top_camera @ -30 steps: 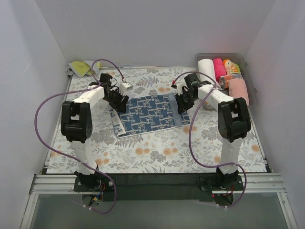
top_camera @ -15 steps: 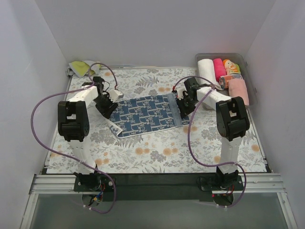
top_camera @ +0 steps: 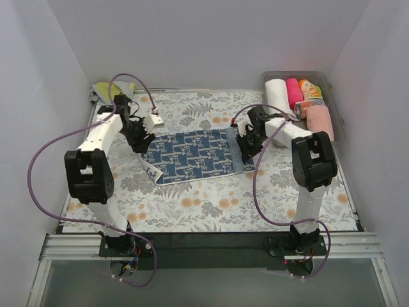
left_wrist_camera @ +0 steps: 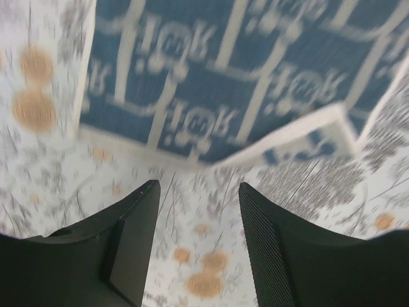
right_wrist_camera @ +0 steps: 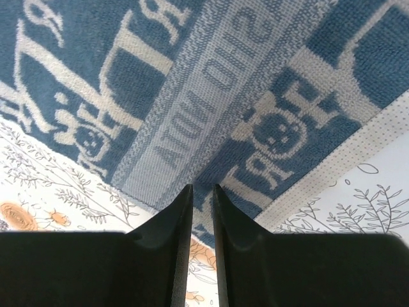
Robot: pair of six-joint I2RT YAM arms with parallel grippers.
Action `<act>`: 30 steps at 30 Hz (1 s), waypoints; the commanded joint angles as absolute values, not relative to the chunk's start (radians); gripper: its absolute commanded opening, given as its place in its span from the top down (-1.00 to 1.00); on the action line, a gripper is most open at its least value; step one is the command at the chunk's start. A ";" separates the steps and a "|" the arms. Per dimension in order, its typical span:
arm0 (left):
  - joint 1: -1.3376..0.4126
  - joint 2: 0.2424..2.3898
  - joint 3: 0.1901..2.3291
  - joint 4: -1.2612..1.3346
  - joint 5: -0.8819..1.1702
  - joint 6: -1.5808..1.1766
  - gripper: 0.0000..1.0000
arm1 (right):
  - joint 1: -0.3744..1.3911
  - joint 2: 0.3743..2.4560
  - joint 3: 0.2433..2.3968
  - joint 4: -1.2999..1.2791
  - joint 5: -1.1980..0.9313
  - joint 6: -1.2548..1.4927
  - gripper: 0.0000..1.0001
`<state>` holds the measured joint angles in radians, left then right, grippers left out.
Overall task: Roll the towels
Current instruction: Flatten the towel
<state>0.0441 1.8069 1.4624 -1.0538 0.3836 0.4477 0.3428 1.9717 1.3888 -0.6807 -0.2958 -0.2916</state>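
A blue towel with a cream pattern (top_camera: 195,155) lies spread flat on the floral table cover; its near-left corner is turned over. My left gripper (top_camera: 138,137) is open and empty, just off the towel's left edge. In the blurred left wrist view the towel (left_wrist_camera: 243,83) lies beyond the open gripper (left_wrist_camera: 199,192). My right gripper (top_camera: 245,143) sits at the towel's right edge. In the right wrist view the gripper (right_wrist_camera: 202,188) has its jaws nearly together, resting on the flat towel (right_wrist_camera: 211,96) near its right end.
A clear bin (top_camera: 332,96) at the back right holds rolled towels: white, pink, orange and salmon. A yellow-green crumpled cloth (top_camera: 110,91) lies at the back left corner. White walls close in the left, back and right sides.
My left gripper has moved left and risen a little. The towel now lies flatter and stretched further left. My right gripper stayed at the right edge.
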 commanded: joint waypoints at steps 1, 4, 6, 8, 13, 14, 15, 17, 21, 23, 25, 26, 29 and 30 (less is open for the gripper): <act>-0.113 1.726 1.438 -1.016 0.526 0.378 0.01 | 0.348 1.905 1.378 -0.712 -0.328 -0.308 0.56; -0.197 1.750 1.395 -0.965 0.515 0.308 0.01 | 0.350 1.908 1.371 -0.715 -0.315 -0.314 0.57; -0.222 1.782 1.381 -0.936 0.509 0.272 0.01 | 0.350 1.916 1.367 -0.713 -0.311 -0.316 0.58; -0.247 1.801 1.365 -0.916 0.496 0.256 0.01 | 0.348 1.924 1.368 -0.712 -0.308 -0.318 0.59; -0.268 1.825 1.324 -0.922 0.419 0.276 0.01 | 0.350 1.939 1.367 -0.713 -0.299 -0.324 0.60; -0.267 1.825 1.315 -0.931 0.402 0.290 0.01 | 0.348 1.945 1.365 -0.712 -0.296 -0.325 0.60; -0.267 1.825 1.290 -0.940 0.387 0.304 0.01 | 0.350 1.947 1.362 -0.712 -0.296 -0.327 0.61; -0.267 1.819 1.267 -0.971 0.341 0.328 0.02 | 0.348 1.956 1.353 -0.713 -0.293 -0.328 0.62; -0.252 1.758 1.174 -0.983 0.241 0.365 0.03 | 0.348 1.965 1.338 -0.715 -0.272 -0.341 0.63; -0.227 1.714 1.155 -0.997 0.181 0.377 0.03 | 0.350 1.960 1.333 -0.715 -0.262 -0.347 0.64; -0.177 1.687 1.149 -1.015 0.160 0.391 0.04 | 0.350 1.954 1.325 -0.716 -0.258 -0.351 0.64; -0.155 1.668 1.152 -1.041 0.140 0.396 0.04 | 0.350 1.951 1.321 -0.718 -0.258 -0.353 0.65; -0.072 1.626 1.158 -1.069 0.103 0.428 0.05 | 0.350 1.933 1.309 -0.721 -0.258 -0.357 0.65; -0.055 1.614 1.157 -1.074 0.101 0.451 0.05 | 0.348 1.930 1.308 -0.722 -0.256 -0.357 0.65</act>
